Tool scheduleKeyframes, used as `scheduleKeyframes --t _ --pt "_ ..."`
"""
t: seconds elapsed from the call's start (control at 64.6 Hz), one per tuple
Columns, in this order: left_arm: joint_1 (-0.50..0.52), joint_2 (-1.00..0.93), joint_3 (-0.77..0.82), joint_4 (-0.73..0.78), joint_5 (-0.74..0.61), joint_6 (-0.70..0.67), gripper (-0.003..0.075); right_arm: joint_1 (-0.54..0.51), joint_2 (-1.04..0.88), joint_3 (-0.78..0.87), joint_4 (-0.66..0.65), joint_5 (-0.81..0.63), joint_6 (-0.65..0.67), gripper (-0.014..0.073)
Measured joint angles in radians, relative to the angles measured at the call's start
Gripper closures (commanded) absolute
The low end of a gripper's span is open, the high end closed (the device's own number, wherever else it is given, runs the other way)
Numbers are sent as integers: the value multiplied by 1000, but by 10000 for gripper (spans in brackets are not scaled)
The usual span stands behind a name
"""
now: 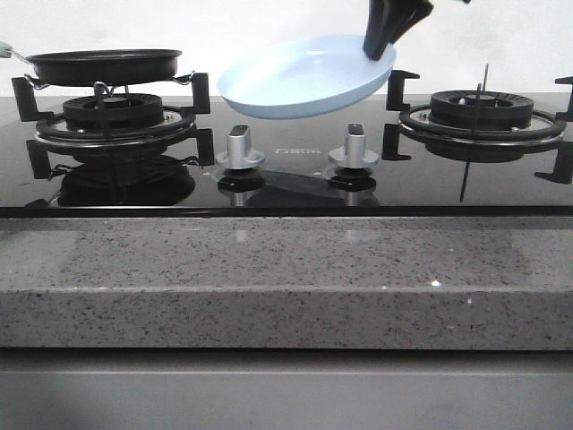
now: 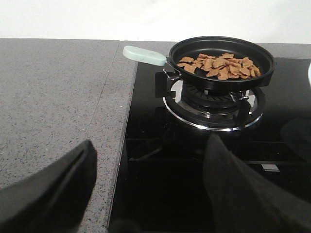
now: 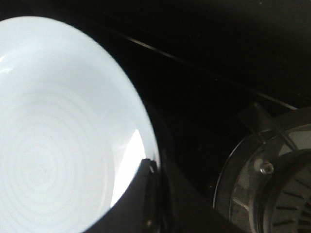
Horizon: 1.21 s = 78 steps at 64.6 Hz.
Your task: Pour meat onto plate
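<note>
Two grippers: right gripper point(image 1: 383, 43) pinches the pale-blue plate point(image 1: 295, 82) aloft, apparently tilted; left gripper point(image 2: 146, 189) gapes, meat point(image 2: 218, 66) across the middle and near side of the frying pan point(image 2: 262, 73).

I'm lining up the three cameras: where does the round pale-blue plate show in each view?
Front view: the round pale-blue plate hangs tilted at top centre, rim clamped by the right gripper.
Left wrist view: only a sliver at the right edge.
Right wrist view: fills the left half.
Shared landmark: black glass hob.
</note>
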Motion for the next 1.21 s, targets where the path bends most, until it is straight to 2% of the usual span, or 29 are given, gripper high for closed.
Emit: scheduleKeyframes --t 0.201,0.402,0.526,0.665,0.851,0.959,1.207 --pt "0 0 0 0 0 0 261 0 -41 5 59 6 12 655" --pt "0 0 0 0 0 0 261 8 -124 143 116 6 -15 655" --pt "0 0 0 0 -1 0 261 32 -229 344 121 -30 -40 655" --pt "0 0 0 0 -1 0 261 64 -351 605 129 -185 -49 655" --pt "0 0 0 0 -1 0 261 71 -454 851 137 -359 -54 655" --pt "0 0 0 0 -1 0 261 71 -465 906 144 -402 -54 655" --pt "0 0 0 0 -2 0 261 71 -471 916 155 -416 -54 655"
